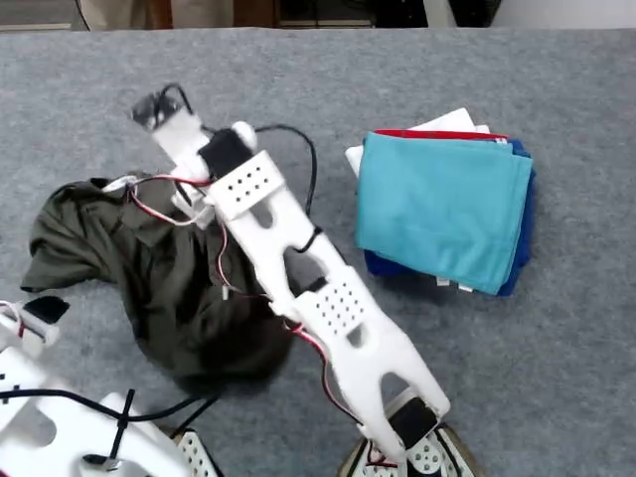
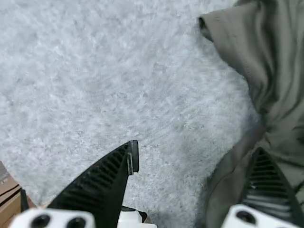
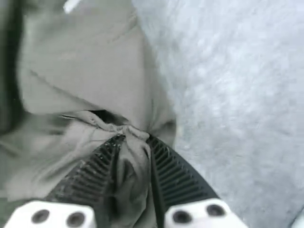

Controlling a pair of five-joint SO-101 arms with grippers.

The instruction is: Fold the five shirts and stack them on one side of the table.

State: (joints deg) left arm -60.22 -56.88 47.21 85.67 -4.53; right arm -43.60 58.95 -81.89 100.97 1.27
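Olive shirt is a crumpled heap on the left side of the grey worktop, not folded at all. Over on the right sits the stack of folded shirts, well apart from the heap. The teal shirt is on top, with a blue one under it, and just slivers of red and white peek out at the far edge, so I can't really say how those lower ones are folded.

The right arm stretches diagonally across to the heap's far edge, and it covers its own tip in the high view. In the wrist view, though, the right end effector is clamped down on a bunched ridge of the olive fabric, which is squeezed between the two ribbed fingers.

The left end effector is spread wide with nothing in it. One finger is over bare carpet and the other is right at the shirt's edge. I can't tell if it actually touches the cloth. The left arm is cut off at the near-left corner of the high view.
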